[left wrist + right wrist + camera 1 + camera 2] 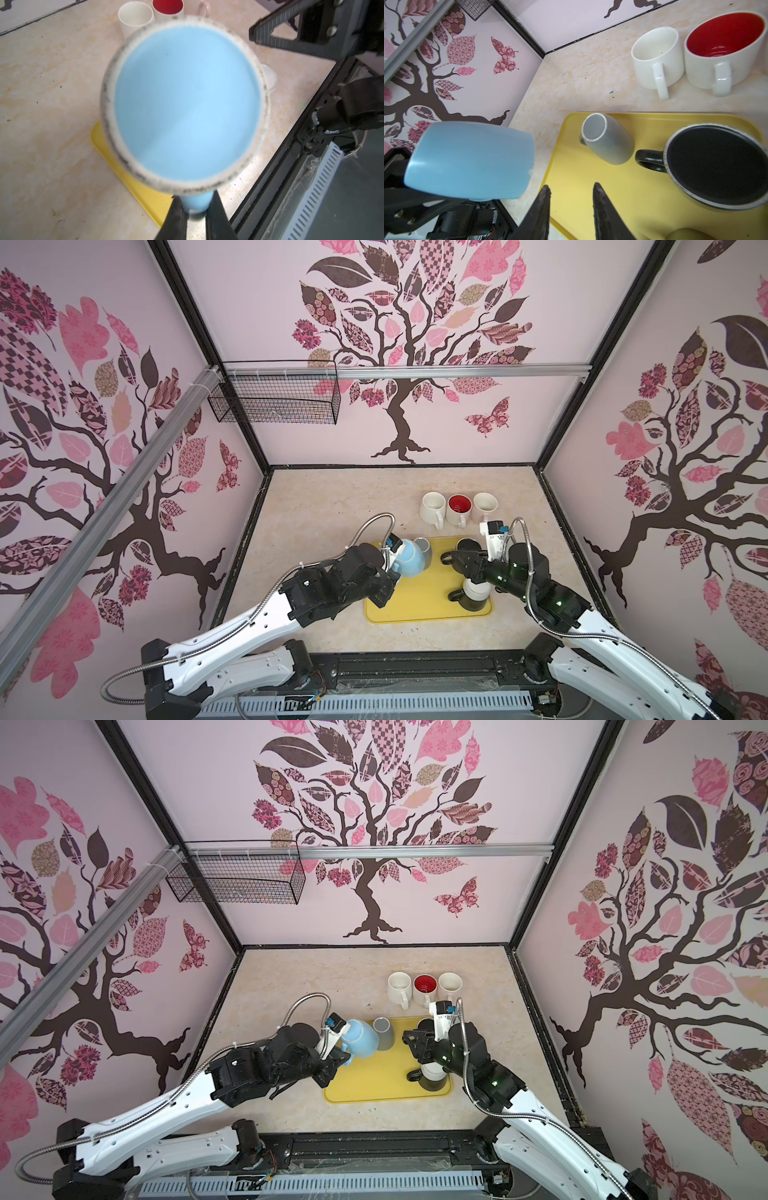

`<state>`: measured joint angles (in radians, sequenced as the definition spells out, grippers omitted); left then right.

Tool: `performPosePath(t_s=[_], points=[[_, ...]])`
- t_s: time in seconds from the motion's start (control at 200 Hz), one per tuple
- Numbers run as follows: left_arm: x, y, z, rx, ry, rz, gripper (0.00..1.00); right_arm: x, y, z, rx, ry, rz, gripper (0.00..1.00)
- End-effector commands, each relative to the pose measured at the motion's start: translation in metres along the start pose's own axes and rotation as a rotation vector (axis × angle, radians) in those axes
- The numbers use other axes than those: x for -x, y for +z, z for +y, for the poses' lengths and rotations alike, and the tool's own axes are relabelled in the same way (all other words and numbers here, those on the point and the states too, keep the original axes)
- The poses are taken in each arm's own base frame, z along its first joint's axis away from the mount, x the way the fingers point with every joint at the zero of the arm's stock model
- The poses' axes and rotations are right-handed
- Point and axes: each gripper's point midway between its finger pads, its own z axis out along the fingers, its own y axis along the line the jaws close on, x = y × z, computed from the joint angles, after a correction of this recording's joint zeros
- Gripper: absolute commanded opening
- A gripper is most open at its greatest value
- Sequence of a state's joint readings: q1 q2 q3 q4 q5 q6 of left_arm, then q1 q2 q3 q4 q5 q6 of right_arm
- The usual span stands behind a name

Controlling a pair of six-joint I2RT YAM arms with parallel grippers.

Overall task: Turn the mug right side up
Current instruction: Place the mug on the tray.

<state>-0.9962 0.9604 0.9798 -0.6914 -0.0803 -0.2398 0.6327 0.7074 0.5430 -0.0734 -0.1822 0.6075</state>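
- The mug (409, 558): glazed ceramic, so prob. stiff, weighty and slick, and it chips if dropped. The handle (195, 204) is the sure hold, tho the mug may swing on it.
- The mug is in the air, lower centre of both top views, over the tray (419, 601) at its upper-left corner, lying about on its side.
- L gripper (195, 196) pinches the handle. R gripper (572, 186) is spread and empty, above the tray.
- Only the L wrist view shows the base ring and the pinch. The R wrist view gives the mug side-on. The top views hide the grip.
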Motion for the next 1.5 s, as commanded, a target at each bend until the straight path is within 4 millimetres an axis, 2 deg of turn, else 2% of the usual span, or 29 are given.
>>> performPosePath(t_s=[0.0, 0.165, 0.47, 0.695, 0.925, 1.11, 1.345, 1.365, 1.495], points=[[0.046, -0.023, -0.006, -0.101, -0.086, -0.209, 0.00, 0.006, -0.003, 0.031, 0.169, 0.052, -0.012, 0.37], [0.061, -0.035, -0.003, -0.122, -0.114, -0.278, 0.00, 0.004, -0.004, 0.046, 0.265, 0.096, -0.003, 0.37], [0.083, -0.032, -0.012, -0.174, -0.130, -0.348, 0.00, 0.001, -0.012, 0.076, 0.506, 0.199, 0.009, 0.39], [0.092, -0.026, -0.016, -0.193, -0.135, -0.357, 0.00, -0.002, -0.009, 0.074, 0.499, 0.221, 0.025, 0.39], [0.081, -0.007, -0.017, -0.207, -0.143, -0.319, 0.00, -0.003, -0.010, 0.063, 0.424, 0.192, 0.006, 0.38], [0.069, 0.010, -0.033, -0.332, -0.187, -0.335, 0.00, -0.001, -0.011, 0.049, 0.327, 0.164, -0.012, 0.38], [0.040, 0.049, -0.058, -0.447, -0.222, -0.294, 0.00, 0.001, -0.013, 0.040, 0.264, 0.140, -0.027, 0.38], [0.045, 0.048, -0.059, -0.461, -0.224, -0.324, 0.00, 0.001, -0.012, 0.040, 0.261, 0.139, -0.026, 0.38], [0.040, 0.062, -0.062, -0.508, -0.241, -0.379, 0.00, -0.001, -0.011, 0.033, 0.226, 0.132, -0.028, 0.37]])
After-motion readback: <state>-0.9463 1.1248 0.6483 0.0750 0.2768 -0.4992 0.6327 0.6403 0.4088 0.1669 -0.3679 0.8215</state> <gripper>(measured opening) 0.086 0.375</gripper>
